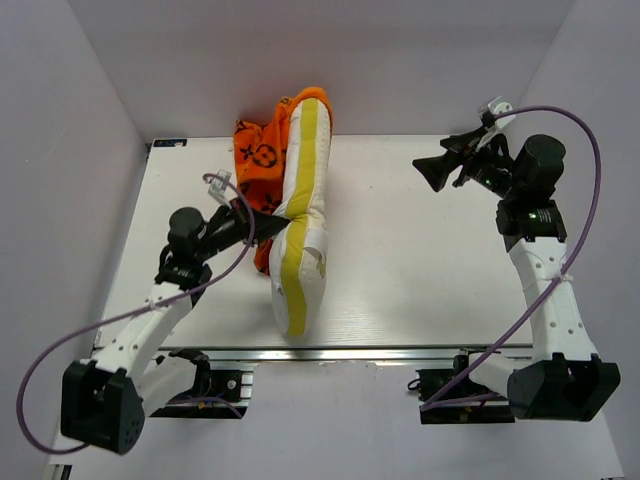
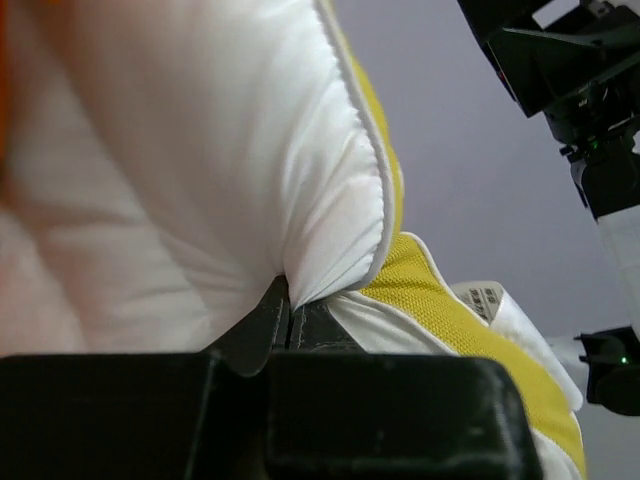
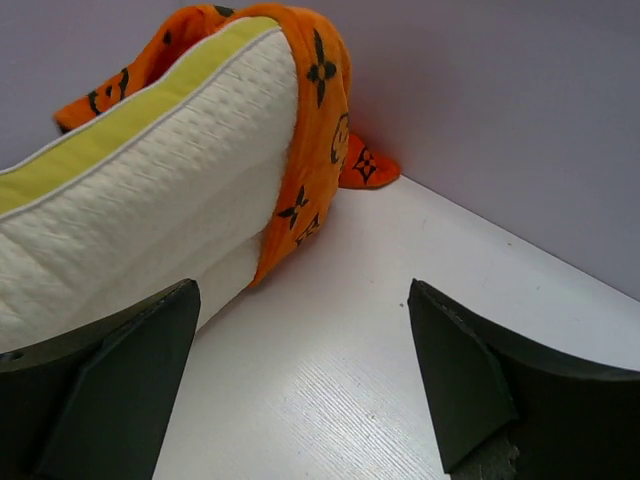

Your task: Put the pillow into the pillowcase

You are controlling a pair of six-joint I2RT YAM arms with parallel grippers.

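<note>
Found the pillow [image 1: 305,250] on edge on the table [image 1: 420,270], far end inside the pillowcase [image 1: 258,155]. Noted left end effector [image 1: 278,222] pinching its side, right end effector [image 1: 425,172] spread, well apart. Seemed best to brace the pillow and draw the pillowcase nearward.

pillow [image 3: 150,200]: white quilted cloth | pillowcase [image 3: 318,110]: soft orange fabric | table [image 3: 330,400]: matt white, finely grained

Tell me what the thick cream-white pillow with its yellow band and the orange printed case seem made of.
Cream-white pillow: matte quilted knit cover, dimpled weave; it puckers where pinched, likely soft filling. Its yellow side band: looks like mesh. Orange printed pillowcase: soft, limp fabric, draping in folds.
</note>
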